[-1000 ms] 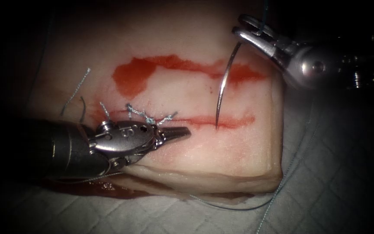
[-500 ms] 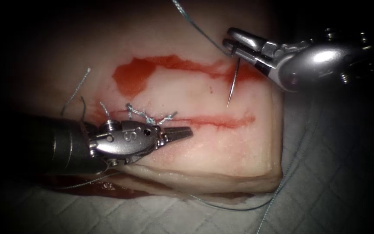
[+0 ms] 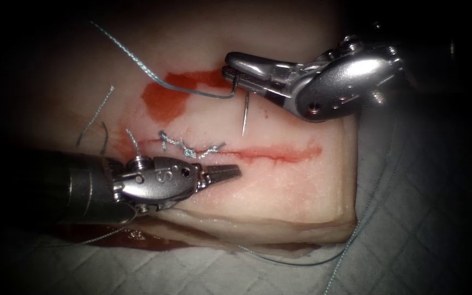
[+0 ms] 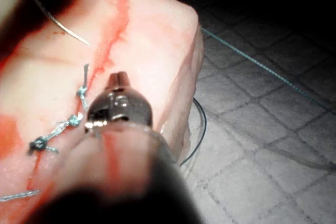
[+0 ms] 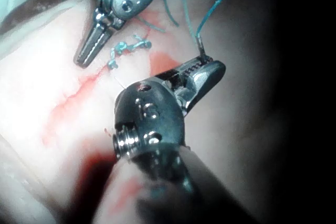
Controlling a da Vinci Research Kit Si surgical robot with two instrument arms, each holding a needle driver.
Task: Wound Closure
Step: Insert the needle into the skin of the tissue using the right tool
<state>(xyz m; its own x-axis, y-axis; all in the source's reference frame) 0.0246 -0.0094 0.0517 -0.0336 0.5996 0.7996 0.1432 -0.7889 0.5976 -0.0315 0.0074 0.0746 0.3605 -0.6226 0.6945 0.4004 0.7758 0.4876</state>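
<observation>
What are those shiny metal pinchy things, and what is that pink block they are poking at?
They are the tips of a robot's two thin arms, practising stitching. The pink block is pork belly, called the tissue, lying on a grey quilted cloth. Nobody is being hurt.

One picture looks down from above and in front. The other two come from little cameras riding on each arm, very close.

The right gripper is shut on a curved needle, near the end where the blue-green thread joins. The needle's point hangs above the tissue, not in it, above the red cut.

The left gripper is shut and holds nothing. It sits just below the cut, beside knotted stitches. The red fluid is a stain on top.
</observation>
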